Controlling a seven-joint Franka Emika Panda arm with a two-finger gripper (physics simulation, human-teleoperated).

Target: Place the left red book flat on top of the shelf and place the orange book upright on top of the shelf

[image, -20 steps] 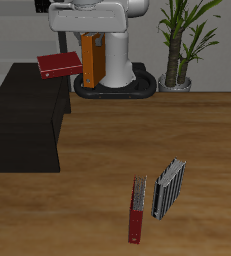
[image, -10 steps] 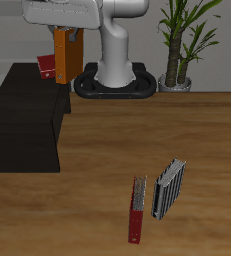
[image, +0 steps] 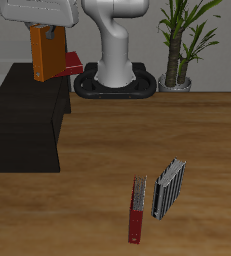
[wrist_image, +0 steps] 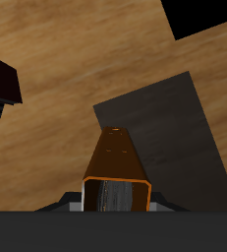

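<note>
arm swung sideways, carrying orange book [image: 45, 52] over shelf [image: 27, 115] near desk's back edge. tool [wrist_image: 115, 202] clenched on book, hung vertical for upright placement. red book [image: 71, 62] flat on shelf.

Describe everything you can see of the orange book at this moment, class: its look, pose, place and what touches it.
The orange book has a plain orange cover and a pale grey page block, seen end-on in the wrist view. It hangs upright, gripped at its top by the gripper, in the air above the shelf. It looks clear of the shelf's black top. The left red book lies flat just behind it.
</note>
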